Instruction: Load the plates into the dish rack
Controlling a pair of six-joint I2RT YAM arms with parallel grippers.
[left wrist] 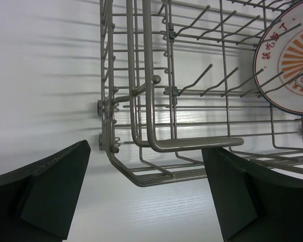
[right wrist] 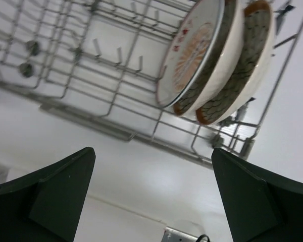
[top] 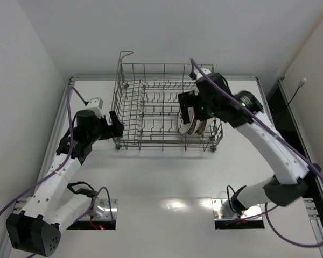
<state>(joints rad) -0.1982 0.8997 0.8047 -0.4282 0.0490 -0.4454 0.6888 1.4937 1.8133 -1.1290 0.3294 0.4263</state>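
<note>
Seen from above, three plates (top: 192,123) stand on edge at the right end of the dish rack (top: 151,107), partly hidden by the right gripper (top: 187,110), with the left gripper (top: 117,124) at the rack's left wall. The left wrist camera shows its jaws spread either side of a rack corner; the sunburst plate (left wrist: 288,65), cut off by the frame, carries red Chinese characters that cannot be read with certainty. The right wrist camera shows its jaws wide apart and empty below the plates, whose markings are blurred.
</note>
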